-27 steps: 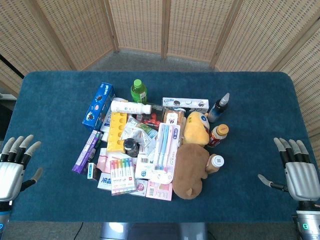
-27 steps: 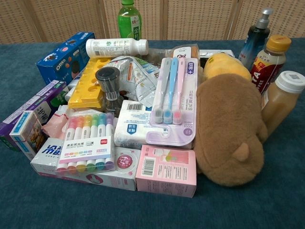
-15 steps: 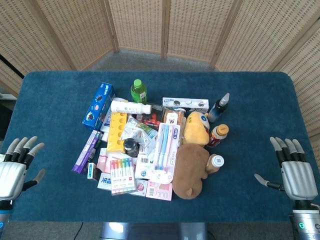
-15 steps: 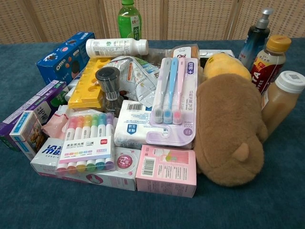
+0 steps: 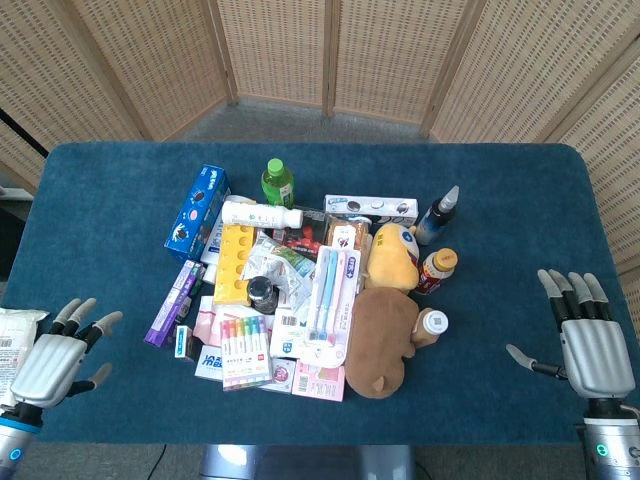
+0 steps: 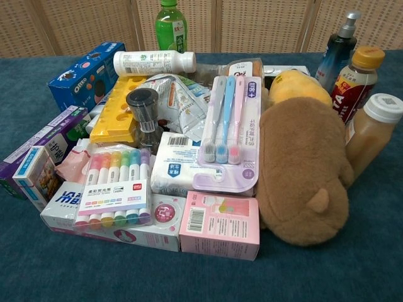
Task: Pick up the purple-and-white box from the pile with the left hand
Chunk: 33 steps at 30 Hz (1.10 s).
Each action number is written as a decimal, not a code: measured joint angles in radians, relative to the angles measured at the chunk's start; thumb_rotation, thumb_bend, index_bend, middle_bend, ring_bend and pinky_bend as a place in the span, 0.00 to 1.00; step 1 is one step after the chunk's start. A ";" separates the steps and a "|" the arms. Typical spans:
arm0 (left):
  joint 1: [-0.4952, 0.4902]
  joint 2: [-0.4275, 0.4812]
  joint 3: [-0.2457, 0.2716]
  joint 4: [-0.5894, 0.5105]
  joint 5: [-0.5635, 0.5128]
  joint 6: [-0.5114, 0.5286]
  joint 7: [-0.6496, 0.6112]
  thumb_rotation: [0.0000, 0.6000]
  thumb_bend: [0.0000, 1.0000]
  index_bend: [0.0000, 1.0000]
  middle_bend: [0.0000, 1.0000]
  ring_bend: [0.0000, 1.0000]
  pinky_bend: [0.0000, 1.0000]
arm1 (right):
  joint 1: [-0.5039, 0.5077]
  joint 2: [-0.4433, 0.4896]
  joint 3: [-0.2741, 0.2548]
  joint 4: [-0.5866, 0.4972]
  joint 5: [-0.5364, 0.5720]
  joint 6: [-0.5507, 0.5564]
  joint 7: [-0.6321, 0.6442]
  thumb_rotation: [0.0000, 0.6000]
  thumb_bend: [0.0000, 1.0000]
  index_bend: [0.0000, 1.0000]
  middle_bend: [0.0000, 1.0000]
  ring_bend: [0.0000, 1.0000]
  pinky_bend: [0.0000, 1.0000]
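Note:
The purple-and-white box [image 5: 174, 302] lies long and narrow on the left edge of the pile, below the blue cookie box [image 5: 196, 211]; in the chest view the purple-and-white box [image 6: 38, 148] shows at the far left. My left hand [image 5: 60, 352] hovers open near the table's front left corner, well left of the box, fingers spread, holding nothing. Over at the front right, my right hand [image 5: 588, 335] is open too, fingers apart. Neither hand shows in the chest view.
The pile fills the middle of the blue table [image 5: 110, 180]: a yellow tray [image 5: 234, 262], highlighter pack [image 5: 243, 350], toothbrush pack [image 5: 329, 295], brown plush [image 5: 381, 342], green bottle [image 5: 278, 182], several other bottles. A white packet [image 5: 18, 335] lies by the left edge.
My left hand has moved right and slightly down, tilting its fingers toward the pile, uncovering a white packet at the left edge. The right hand has barely moved. The pile is unchanged.

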State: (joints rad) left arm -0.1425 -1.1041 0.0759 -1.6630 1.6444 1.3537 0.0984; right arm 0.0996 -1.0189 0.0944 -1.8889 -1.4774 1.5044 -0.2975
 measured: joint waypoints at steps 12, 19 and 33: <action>-0.075 -0.085 0.037 0.014 0.047 -0.128 -0.012 1.00 0.36 0.16 0.42 0.08 0.00 | -0.021 0.021 -0.007 0.004 -0.001 0.018 0.033 0.61 0.01 0.00 0.00 0.00 0.00; -0.100 -0.118 0.040 0.028 0.052 -0.155 -0.006 1.00 0.36 0.16 0.39 0.00 0.00 | -0.034 0.031 -0.015 0.004 -0.006 0.026 0.052 0.61 0.00 0.00 0.00 0.00 0.00; -0.108 -0.176 0.009 0.127 -0.030 -0.165 0.060 1.00 0.36 0.17 0.37 0.00 0.00 | -0.041 0.054 -0.024 -0.018 -0.012 0.014 0.089 0.61 0.01 0.00 0.00 0.00 0.00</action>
State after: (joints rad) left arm -0.2504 -1.2805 0.0849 -1.5361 1.6147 1.1888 0.1587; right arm 0.0584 -0.9647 0.0703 -1.9071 -1.4894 1.5188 -0.2087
